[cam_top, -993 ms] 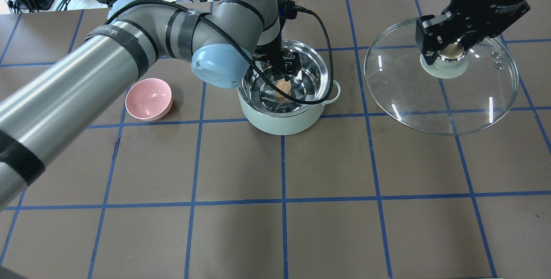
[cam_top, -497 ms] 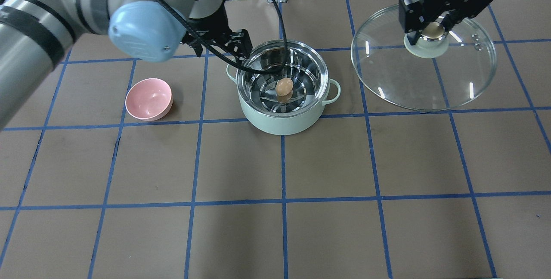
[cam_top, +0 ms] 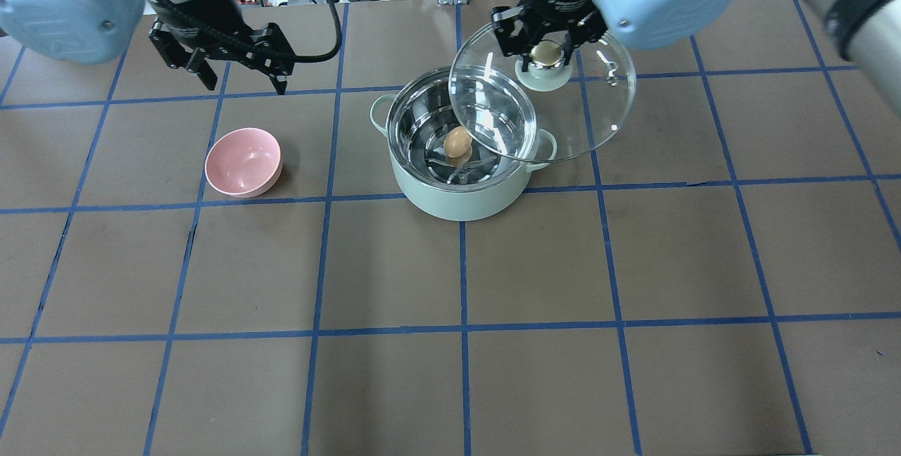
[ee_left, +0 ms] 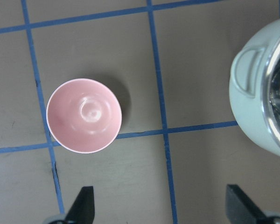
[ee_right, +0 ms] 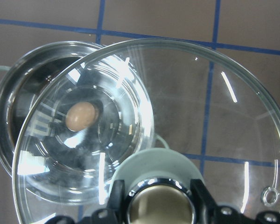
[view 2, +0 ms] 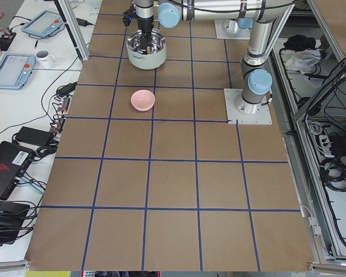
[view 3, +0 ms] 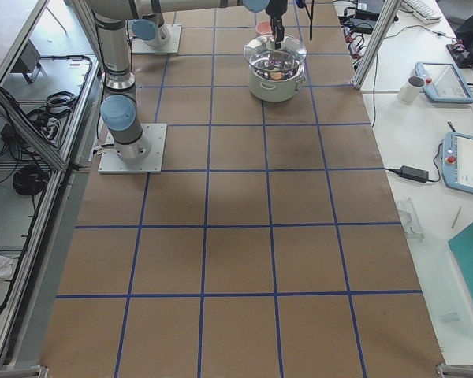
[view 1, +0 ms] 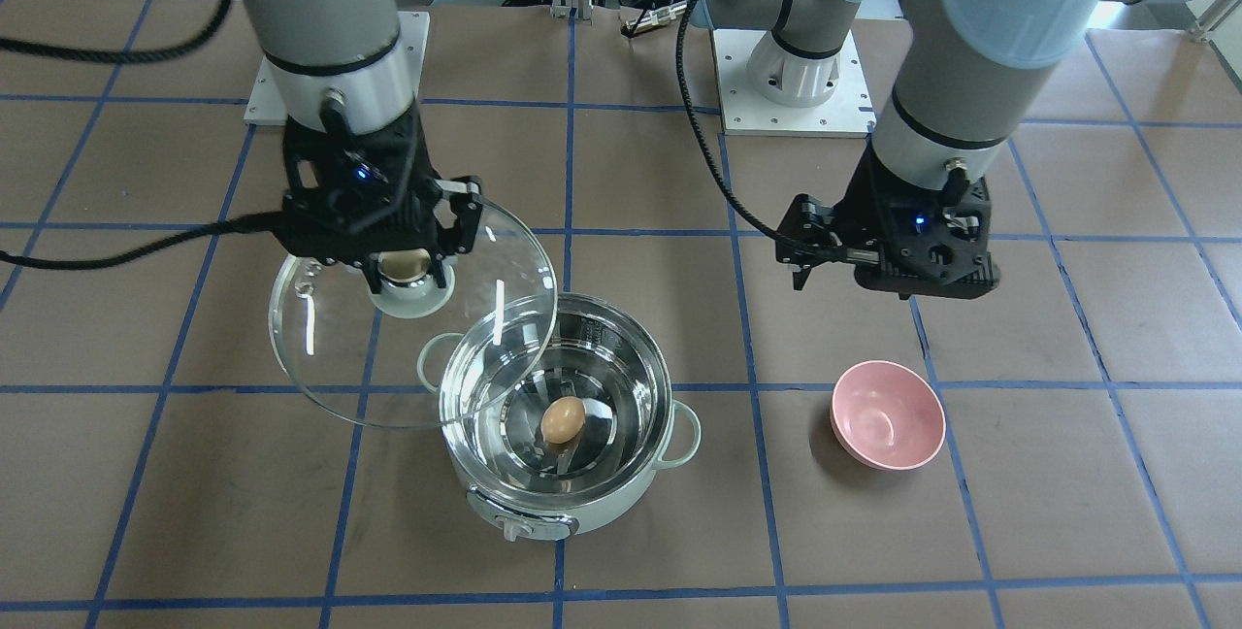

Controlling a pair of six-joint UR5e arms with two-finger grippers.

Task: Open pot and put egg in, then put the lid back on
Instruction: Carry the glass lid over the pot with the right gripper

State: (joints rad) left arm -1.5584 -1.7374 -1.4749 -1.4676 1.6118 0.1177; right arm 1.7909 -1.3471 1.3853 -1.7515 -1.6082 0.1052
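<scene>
Lid (cam_top: 595,108) edge overhangs pot (cam_top: 457,203) rim, clamped by right tool (cam_top: 546,55)

Bright, even overhead light, soft short shadows. Glare streaks on lid (cam_top: 591,111) and pot (cam_top: 457,199) steel. Wrist views blur up close.

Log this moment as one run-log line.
egg: in pot | lid: held by right gripper, partly over pot, not seated | left gripper: open, empty, near pink bowl | remaining: seat lid
</scene>
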